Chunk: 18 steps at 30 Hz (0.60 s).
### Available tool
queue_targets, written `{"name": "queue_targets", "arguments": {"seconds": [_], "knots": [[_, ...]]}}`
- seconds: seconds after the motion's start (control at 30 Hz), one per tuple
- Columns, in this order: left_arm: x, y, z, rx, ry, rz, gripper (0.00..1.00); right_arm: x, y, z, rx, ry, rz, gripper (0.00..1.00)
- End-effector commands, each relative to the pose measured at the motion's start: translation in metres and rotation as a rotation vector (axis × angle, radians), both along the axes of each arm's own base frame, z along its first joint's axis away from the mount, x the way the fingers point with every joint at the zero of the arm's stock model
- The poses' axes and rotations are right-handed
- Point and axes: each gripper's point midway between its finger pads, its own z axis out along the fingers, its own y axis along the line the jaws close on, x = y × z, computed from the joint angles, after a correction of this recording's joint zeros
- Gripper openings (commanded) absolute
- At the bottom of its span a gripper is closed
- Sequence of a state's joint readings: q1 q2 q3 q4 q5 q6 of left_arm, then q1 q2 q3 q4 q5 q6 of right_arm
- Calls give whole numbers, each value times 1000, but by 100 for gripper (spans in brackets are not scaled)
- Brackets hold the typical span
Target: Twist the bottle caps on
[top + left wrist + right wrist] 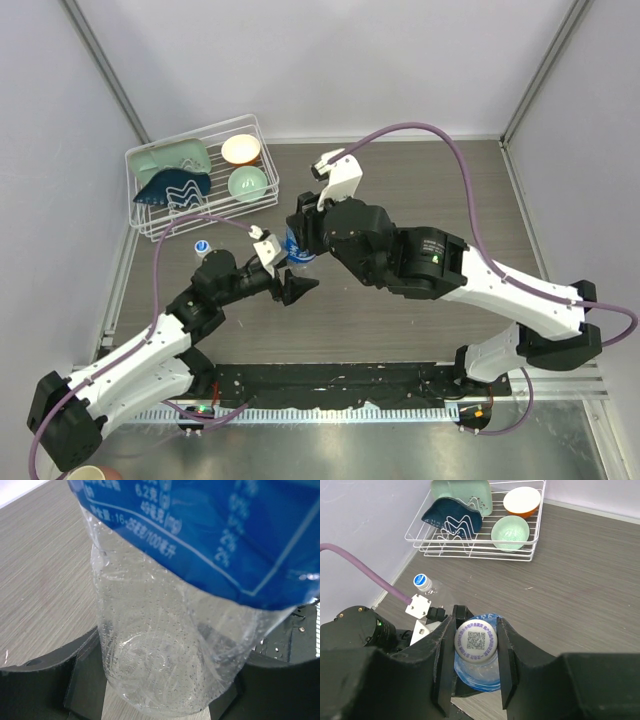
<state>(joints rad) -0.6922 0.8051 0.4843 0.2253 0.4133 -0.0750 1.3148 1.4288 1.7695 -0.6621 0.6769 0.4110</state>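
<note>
My right hand [475, 652] is clenched on the white cap [476, 639], which sits on the labelled bottle [165, 630] at the centre of the top view. My left hand [167, 690] grasps this bottle low on its clear body. I judge the wall thin, light and easy to crush, so I would hold near the stiffer base

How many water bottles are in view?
2. The blue-labelled bottle is held above mid-table, gripped by the left fingers, its cap pinched by the right fingers. The other bottle is beside the wire rack.
</note>
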Motion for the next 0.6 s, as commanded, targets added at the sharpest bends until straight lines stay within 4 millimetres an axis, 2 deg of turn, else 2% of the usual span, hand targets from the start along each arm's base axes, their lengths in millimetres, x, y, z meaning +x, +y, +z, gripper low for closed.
{"name": "queue_targets", "arguments": {"seconds": [0.0,0.03,0.07,0.27,0.37,0.43,0.47,0.53,0.57], "knots": [[23,12,79,-209,-162,137,0,-23,-1,-63,-244,94,44,27],[22,11,79,-213,-155,133,0,-24,1,-61,-241,92,60,40],[21,10,76,-209,-147,124,0,-25,4,-57,-235,81,73,47],[17,8,66,-198,-123,100,0,-25,5,-11,-161,15,113,57],[15,8,62,-192,-117,91,0,-29,4,20,-112,-23,158,59],[14,8,57,-187,-108,92,0,-31,0,32,-107,-49,182,60],[13,8,56,-185,-106,89,0,-34,-3,47,-79,-64,202,61],[11,8,51,-180,-97,81,0,-36,-9,63,-69,-100,225,62],[10,8,50,-179,-95,77,0,-41,-13,79,-42,-120,250,63]]}}
